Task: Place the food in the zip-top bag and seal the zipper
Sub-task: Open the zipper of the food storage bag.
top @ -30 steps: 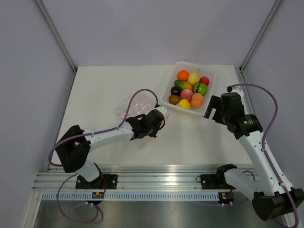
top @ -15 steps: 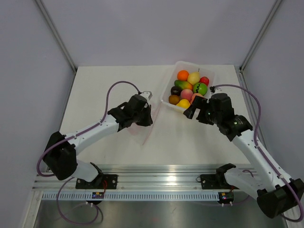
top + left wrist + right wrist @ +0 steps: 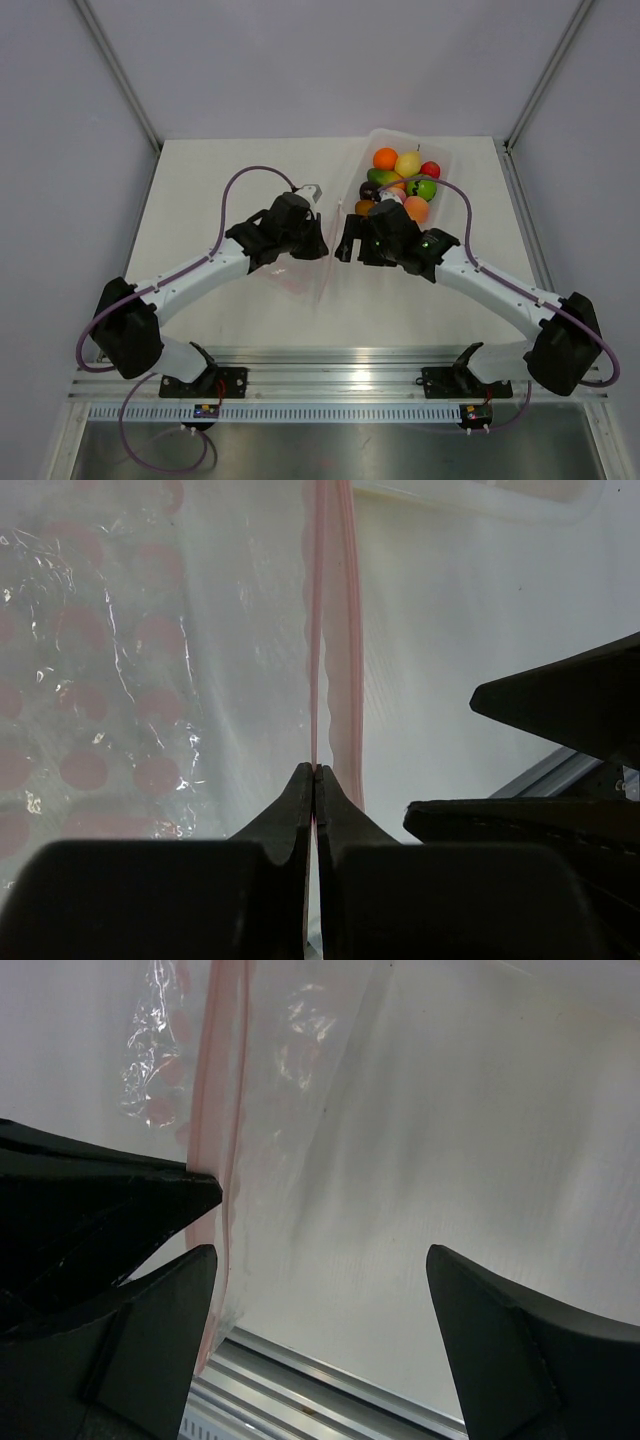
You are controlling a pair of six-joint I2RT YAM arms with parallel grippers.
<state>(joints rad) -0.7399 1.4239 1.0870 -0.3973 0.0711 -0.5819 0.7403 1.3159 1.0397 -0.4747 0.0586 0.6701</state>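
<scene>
The clear zip-top bag (image 3: 303,277) with pink dots hangs from my left gripper (image 3: 318,243), lifted off the table. In the left wrist view the gripper (image 3: 316,771) is shut on the pink zipper (image 3: 330,630) at the bag's mouth edge, and the dotted bag (image 3: 100,700) spreads to the left. My right gripper (image 3: 349,241) is open right beside the mouth. In the right wrist view the gripper (image 3: 320,1260) has its left fingertip next to the zipper (image 3: 215,1110), holding nothing. The food (image 3: 398,178), glossy toy fruits, lies in the tray behind the right arm.
The translucent white tray (image 3: 441,152) stands at the back right, partly behind the right arm; its edge shows in the left wrist view (image 3: 480,494). The aluminium rail (image 3: 330,385) runs along the table's near edge. Both grippers are almost touching at mid-table.
My left gripper has moved up, lifting the bag by its pink edge. My right arm has swung left from beside the tray to the bag's mouth, its jaws open.
</scene>
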